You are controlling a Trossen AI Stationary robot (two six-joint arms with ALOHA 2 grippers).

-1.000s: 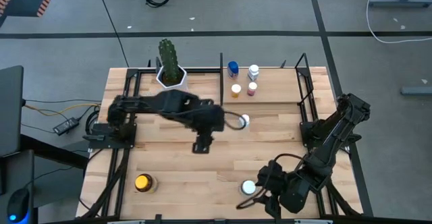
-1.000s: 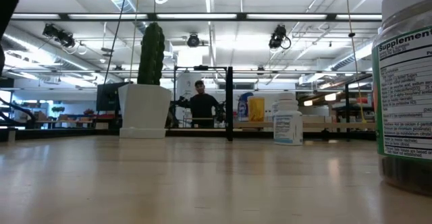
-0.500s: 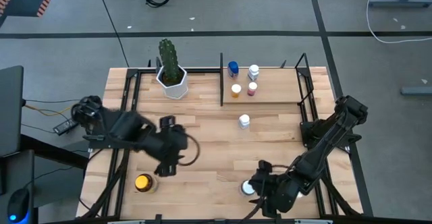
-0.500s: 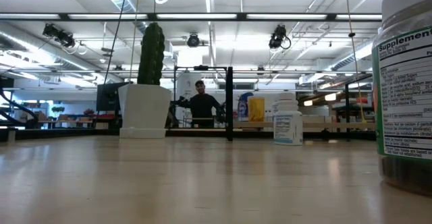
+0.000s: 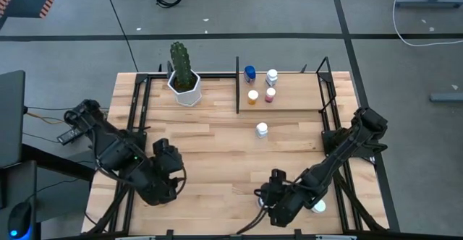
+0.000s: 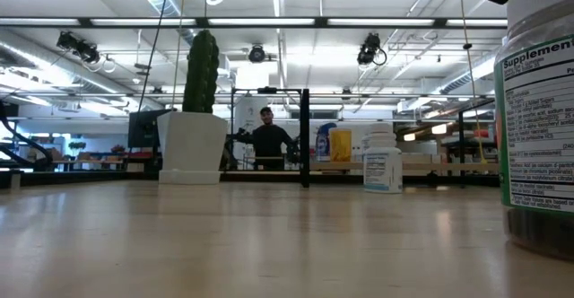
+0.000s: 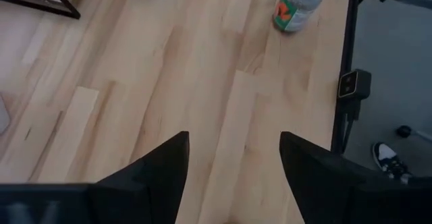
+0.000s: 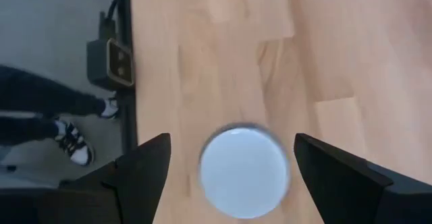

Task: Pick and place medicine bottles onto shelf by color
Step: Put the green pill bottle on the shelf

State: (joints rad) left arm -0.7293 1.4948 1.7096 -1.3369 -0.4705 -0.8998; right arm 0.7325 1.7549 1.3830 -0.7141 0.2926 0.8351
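My right gripper (image 5: 271,200) (image 8: 231,146) is open at the table's near edge, pointing down, with a finger on either side of a white bottle cap (image 8: 244,172) and a gap to each. That bottle (image 6: 538,109) fills the low view's right side. My left gripper (image 5: 168,181) (image 7: 233,150) is open near the near left corner, with only bare wood between its fingers. On the shelf (image 5: 296,103) stand blue (image 5: 249,72), white (image 5: 272,76), orange (image 5: 253,96) and pink (image 5: 270,94) bottles. Another white bottle (image 5: 261,129) (image 6: 383,159) stands on the table in front of the shelf.
A cactus in a white hexagonal pot (image 5: 183,77) (image 6: 193,145) stands at the far left, beside the shelf's black posts (image 5: 237,84). Black frame rails run along both table sides (image 5: 134,124). A person (image 6: 269,141) stands far behind the table. The table's middle is bare wood (image 5: 217,146).
My left arm has swung from the table's middle, beside the lone white bottle, back toward the near left corner, and now covers the spot where a yellow bottle stood. My right gripper has shifted toward the table's left, over the white-capped bottle at the near edge.
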